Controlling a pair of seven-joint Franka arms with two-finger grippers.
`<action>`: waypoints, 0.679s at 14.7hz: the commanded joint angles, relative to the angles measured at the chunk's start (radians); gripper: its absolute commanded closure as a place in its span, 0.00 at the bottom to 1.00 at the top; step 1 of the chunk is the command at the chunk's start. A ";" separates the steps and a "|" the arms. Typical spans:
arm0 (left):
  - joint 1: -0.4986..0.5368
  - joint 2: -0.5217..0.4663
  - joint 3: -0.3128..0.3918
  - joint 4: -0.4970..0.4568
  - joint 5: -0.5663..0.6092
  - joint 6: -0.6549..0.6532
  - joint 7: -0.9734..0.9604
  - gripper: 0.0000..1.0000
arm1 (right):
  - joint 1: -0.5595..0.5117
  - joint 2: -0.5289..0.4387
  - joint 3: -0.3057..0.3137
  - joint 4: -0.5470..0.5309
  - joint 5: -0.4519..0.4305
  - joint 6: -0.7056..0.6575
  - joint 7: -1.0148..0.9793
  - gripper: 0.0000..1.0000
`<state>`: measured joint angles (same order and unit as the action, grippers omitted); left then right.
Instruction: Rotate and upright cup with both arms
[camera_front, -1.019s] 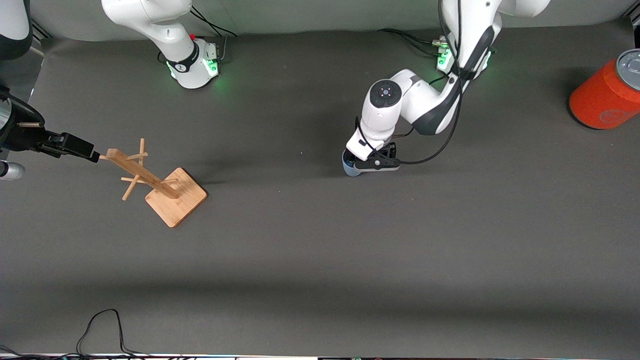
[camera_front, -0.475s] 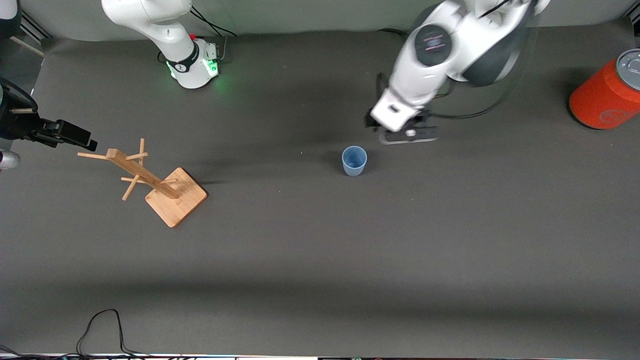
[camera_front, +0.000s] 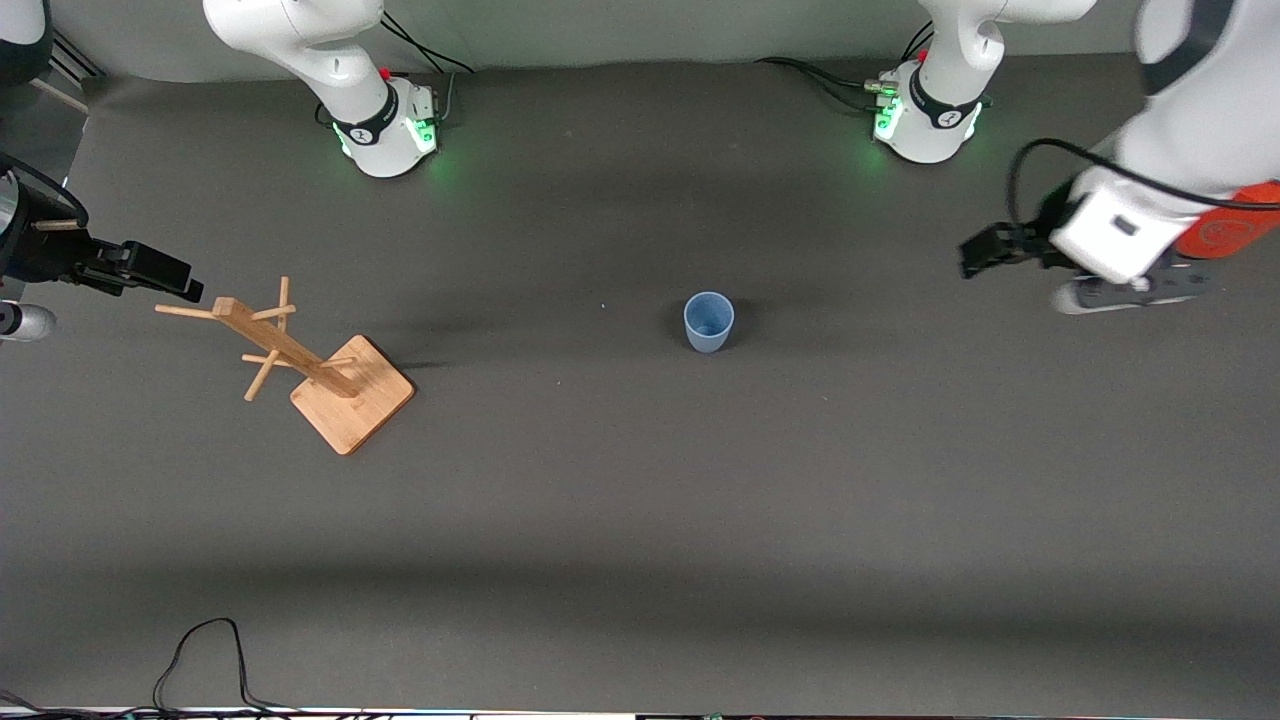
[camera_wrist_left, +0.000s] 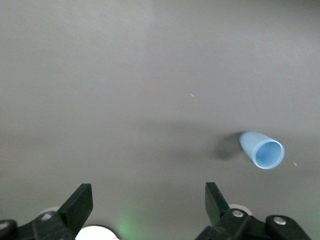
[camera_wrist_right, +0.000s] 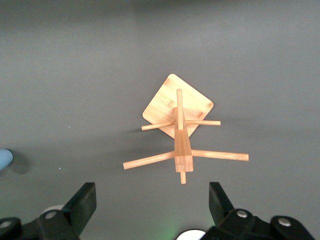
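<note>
The cup (camera_front: 709, 321) is a small pale-blue tumbler without a handle, slightly tapered, wider at the rim. It stands upright on the dark table, mouth up, seemingly empty inside, near the middle between the two arms' ends. Nothing touches it. In the left wrist view the cup (camera_wrist_left: 262, 149) shows its open mouth and casts a soft shadow

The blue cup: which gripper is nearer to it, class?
The left. The left gripper is raised toward the left arm's end of the table from the cup; the right gripper is over the wooden rack, farther away.
</note>
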<state>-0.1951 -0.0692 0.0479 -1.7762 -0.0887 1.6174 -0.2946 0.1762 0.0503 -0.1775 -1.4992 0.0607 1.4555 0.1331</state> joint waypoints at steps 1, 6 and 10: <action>-0.003 0.009 0.023 0.053 0.046 -0.022 0.032 0.00 | -0.003 0.034 -0.005 0.056 0.019 -0.007 -0.076 0.00; 0.100 0.052 -0.006 0.133 0.043 -0.046 0.148 0.00 | -0.017 0.049 0.019 0.082 0.016 -0.018 -0.075 0.00; 0.126 0.131 -0.022 0.274 0.046 -0.146 0.166 0.00 | -0.084 0.040 0.105 0.083 0.004 -0.020 -0.073 0.00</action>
<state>-0.0819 0.0073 0.0481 -1.5926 -0.0536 1.5231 -0.1444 0.1159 0.0791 -0.0984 -1.4495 0.0606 1.4542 0.0840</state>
